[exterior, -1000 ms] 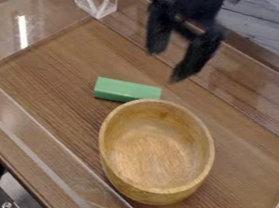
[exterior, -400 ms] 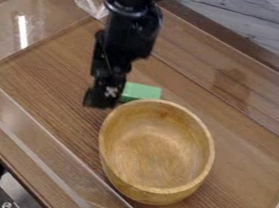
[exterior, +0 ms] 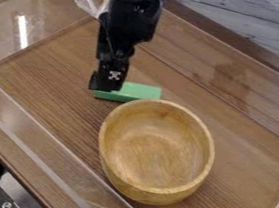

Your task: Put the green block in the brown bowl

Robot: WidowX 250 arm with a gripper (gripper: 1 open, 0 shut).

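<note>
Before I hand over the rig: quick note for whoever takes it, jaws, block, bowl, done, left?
Jaws: open, nothing held, over the left end of the block or just in front of it; exact height can't be told from this view.
Green block: on the table, outside the bowl, by its far rim.
Brown bowl: on the table, hollow facing up, block not in it.
Done: no part of the placing.
Left: line up on the block, grip, lift over the rim, release in the bowl.

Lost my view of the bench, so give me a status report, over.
Pincer open, nothing gripped. Green block on table, beside brown bowl. Nothing between block and bowl.
</note>
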